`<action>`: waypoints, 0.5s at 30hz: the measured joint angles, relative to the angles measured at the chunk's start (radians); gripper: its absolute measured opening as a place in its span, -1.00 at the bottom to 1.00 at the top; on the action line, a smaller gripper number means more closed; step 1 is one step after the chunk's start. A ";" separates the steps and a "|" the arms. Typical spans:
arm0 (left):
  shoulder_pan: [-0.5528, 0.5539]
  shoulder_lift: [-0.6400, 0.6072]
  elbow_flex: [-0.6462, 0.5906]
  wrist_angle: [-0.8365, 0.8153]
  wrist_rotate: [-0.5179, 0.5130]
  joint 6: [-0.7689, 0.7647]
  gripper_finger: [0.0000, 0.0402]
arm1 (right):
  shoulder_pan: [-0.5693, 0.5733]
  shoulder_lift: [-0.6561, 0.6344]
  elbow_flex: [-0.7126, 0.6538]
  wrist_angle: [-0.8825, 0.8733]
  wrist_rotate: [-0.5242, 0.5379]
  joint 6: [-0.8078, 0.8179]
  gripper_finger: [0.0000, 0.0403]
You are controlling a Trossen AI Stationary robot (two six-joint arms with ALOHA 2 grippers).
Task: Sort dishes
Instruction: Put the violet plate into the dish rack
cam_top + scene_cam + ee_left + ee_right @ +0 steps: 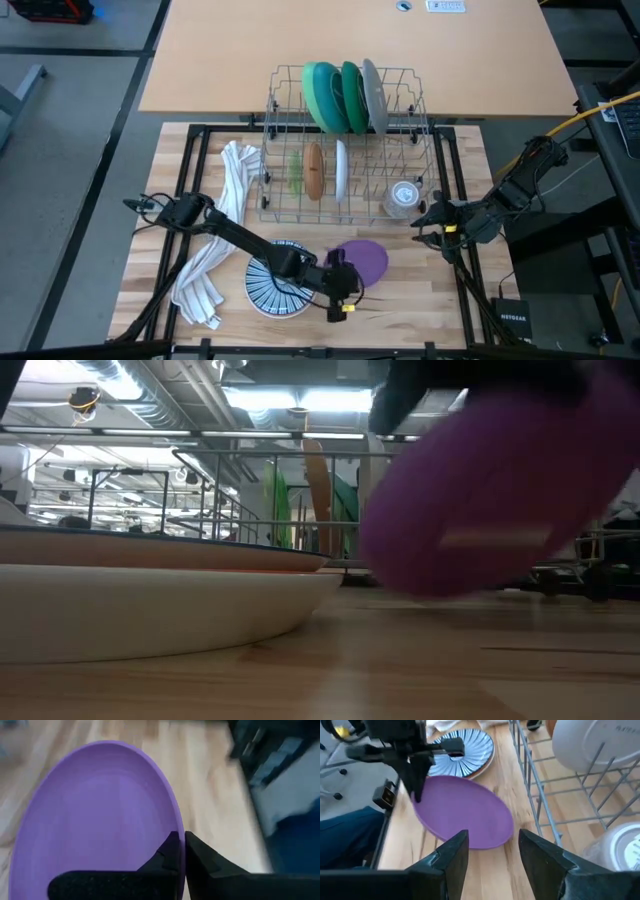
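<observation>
I take the wire dish rack point(347, 140) as my landmark: it already carries three green or teal dishes and a grey plate point(374, 96) upright in its far row, with light green, orange and white pieces in the near row and a clear cup point(404, 196) at its near right corner. Just in front of the rack lies the blue-and-white striped plate point(280, 280), resting on an orange-rimmed dish. Beside that, also in front of the rack, is the purple plate point(364, 260), tilted with its edge off the wood. My left gripper point(180, 847) has its fingers pressed together on that plate's rim. The right gripper point(492, 852) waits at the rack's near right corner, fingers spread, holding nothing. To do this well, I judge I should lift slowly, keep the thin rim from slipping, turn the plate upright, and line it with a free slot before lowering.
</observation>
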 joint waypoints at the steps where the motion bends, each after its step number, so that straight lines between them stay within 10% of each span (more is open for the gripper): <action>1: 0.000 -0.015 0.000 0.019 0.000 -0.022 -0.99 | 0.000 -0.008 0.011 -0.007 0.000 -0.002 -0.11; 15: 0.027 -0.118 0.000 0.441 -0.184 -0.239 -1.00 | 0.000 -0.129 0.159 -0.049 0.215 -0.162 -0.11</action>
